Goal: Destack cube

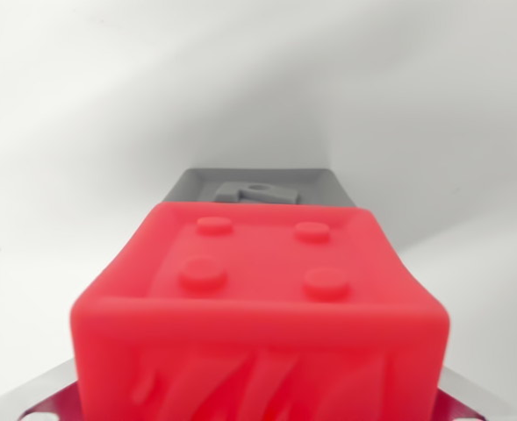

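A red cube [258,298] with four round studs on its top fills the lower half of the wrist view, very close to the camera and blurred at its near face. A grey cube shows past the red cube's far edge. The fingers of my gripper are at the red cube's left and right sides. The cube sits between the fingers and the gripper looks shut on it. The grey cube beneath the red one is partly hidden.
Metal parts of the gripper mount show at the bottom left corner [39,399] and the bottom right corner [469,395]. A plain white surface [109,114] with soft shadows lies behind.
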You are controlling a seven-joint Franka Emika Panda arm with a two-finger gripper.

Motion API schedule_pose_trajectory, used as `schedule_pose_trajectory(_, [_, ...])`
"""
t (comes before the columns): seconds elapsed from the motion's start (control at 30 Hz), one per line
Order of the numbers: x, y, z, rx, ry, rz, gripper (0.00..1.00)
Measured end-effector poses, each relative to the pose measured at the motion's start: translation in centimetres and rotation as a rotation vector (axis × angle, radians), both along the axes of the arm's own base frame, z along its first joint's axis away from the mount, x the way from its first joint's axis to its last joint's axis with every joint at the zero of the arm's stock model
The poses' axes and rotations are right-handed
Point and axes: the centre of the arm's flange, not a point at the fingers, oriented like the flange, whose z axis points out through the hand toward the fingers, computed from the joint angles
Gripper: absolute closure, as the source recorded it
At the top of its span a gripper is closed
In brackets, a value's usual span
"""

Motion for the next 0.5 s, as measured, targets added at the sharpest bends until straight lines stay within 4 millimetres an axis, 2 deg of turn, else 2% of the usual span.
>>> schedule_pose_trajectory(0.23, [0.1,0.0,0.6,0.000,-0.003,0.000,1.00])
schedule_pose_trajectory(0.5, [0.1,0.0,2.2,-0.001,-0.006,0.000,1.00])
